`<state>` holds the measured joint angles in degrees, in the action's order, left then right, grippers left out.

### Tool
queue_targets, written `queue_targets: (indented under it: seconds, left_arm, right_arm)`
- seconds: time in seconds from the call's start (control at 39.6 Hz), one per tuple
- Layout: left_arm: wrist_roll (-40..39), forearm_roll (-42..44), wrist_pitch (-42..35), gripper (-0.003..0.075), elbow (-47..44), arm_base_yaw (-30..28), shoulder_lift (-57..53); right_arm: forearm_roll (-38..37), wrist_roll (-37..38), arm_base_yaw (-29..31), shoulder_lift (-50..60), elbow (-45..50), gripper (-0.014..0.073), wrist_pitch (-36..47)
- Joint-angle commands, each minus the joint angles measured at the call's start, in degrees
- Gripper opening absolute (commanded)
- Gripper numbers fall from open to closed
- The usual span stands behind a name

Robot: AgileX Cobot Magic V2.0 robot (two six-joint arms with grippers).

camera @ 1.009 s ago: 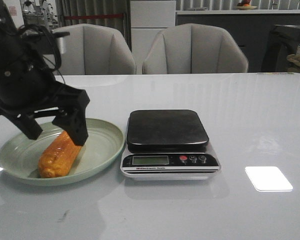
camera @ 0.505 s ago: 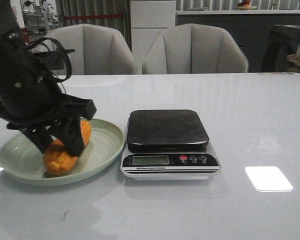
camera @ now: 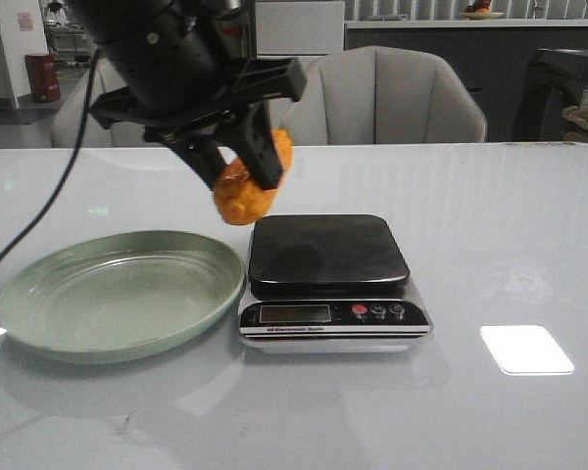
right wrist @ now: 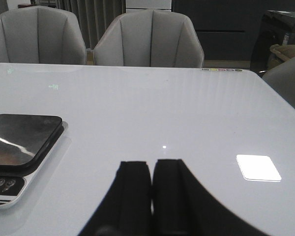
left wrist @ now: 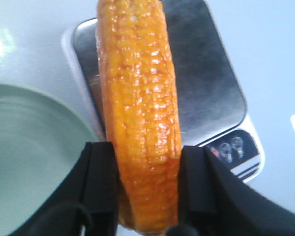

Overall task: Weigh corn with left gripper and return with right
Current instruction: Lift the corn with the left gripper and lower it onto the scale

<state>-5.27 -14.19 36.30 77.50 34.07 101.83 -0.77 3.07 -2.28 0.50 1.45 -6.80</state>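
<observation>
My left gripper (camera: 243,164) is shut on the orange-yellow corn (camera: 247,192) and holds it in the air above the gap between the green plate (camera: 118,294) and the scale (camera: 328,253). In the left wrist view the corn (left wrist: 140,98) runs lengthwise between the two black fingers (left wrist: 101,182), over the left edge of the scale's black platform (left wrist: 211,93). The plate holds nothing. My right gripper (right wrist: 152,169) is shut and empty, well above bare table to the right of the scale (right wrist: 22,137). It does not show in the front view.
The scale's display and buttons (camera: 377,311) face the table's front edge. Two grey chairs (camera: 382,98) stand behind the table. A bright light patch (camera: 525,349) lies on the glossy tabletop at the right.
The left gripper has lifted the corn out of the plate and carried it up and right toward the scale. The plate is left with nothing in it.
</observation>
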Motion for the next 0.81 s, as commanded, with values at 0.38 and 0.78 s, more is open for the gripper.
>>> queue_targets:
  seconds: [0.38, 0.78]
  left_arm:
    - [0.0, -6.6, -4.7, 0.0297, 7.0, 4.7, 6.6]
    - [0.1, -3.8, -4.5, 0.0574, 7.2, 4.6, 5.5]
  right_arm:
    - [-0.4, -0.1, 0.2, 1.2, 0.6, 0.0166, 4.6]
    - [-0.4, -0.1, 0.2, 1.2, 0.6, 0.0166, 4.6]
